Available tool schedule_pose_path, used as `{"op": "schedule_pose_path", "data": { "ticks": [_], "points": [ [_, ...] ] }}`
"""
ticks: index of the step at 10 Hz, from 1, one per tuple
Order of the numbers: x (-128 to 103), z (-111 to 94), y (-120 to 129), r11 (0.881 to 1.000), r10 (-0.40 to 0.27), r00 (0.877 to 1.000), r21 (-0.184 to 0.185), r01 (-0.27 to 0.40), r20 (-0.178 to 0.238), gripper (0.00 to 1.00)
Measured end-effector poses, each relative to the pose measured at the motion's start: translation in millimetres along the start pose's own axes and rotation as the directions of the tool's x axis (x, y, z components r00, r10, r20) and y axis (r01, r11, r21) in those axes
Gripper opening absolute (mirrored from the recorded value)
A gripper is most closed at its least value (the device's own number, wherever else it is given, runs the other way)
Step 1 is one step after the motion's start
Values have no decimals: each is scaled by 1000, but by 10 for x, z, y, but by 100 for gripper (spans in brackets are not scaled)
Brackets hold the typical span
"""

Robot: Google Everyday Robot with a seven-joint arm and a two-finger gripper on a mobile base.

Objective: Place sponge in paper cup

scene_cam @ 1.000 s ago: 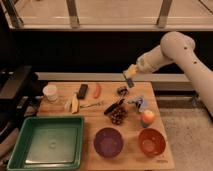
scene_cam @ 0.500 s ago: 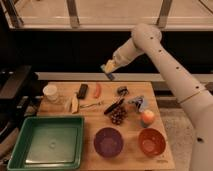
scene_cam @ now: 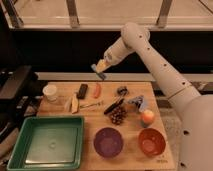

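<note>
- Closest in, a green tray (scene_cam: 45, 145) fills the front left of the wooden surface (scene_cam: 131, 129). A purple bowl (scene_cam: 108, 141) and a reddish-orange bowl (scene_cam: 151, 141) sit side by side to its right. None of these is my target.
- In the middle of the surface lie a pine cone (scene_cam: 118, 116) and a round peach-coloured fruit (scene_cam: 147, 117), with a bluish-grey shiny object (scene_cam: 138, 102) just behind the fruit. I only need to stay clear of this clutter.
- Near the back-left corner the paper cup (scene_cam: 50, 92) stands upright with its mouth facing up. A dark bar (scene_cam: 82, 90) and a reddish oblong item (scene_cam: 97, 90) lie to its right.
- Farthest back, my end effector (scene_cam: 100, 69) hangs in the air over the rear edge of the surface, about mid-width. It is clamped on the sponge (scene_cam: 98, 73), which pokes out below the fingers at a tilt.
- I judge this to be the carry step. The sponge is lifted and secured, but it is well apart from the cup, which sits lower and off toward the left of the view.
- The next move calls for travelling across until the sponge is over the cup's mouth, then lowering.
- The cup is narrow, so the sponge has to be centred, preferably end-first, before I let go. Otherwise it may catch the rim or tip the cup.
</note>
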Motion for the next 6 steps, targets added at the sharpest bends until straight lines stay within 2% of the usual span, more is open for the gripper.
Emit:
{"op": "schedule_pose_path", "data": {
  "ticks": [2, 4, 6],
  "points": [
    [-10, 5, -6, 999, -27, 1000, -44, 27, -4, 0],
    [104, 167, -106, 989, -123, 992, -89, 121, -17, 0],
    [253, 394, -216, 977, -191, 981, -104, 187, -23, 0]
  ]
}}
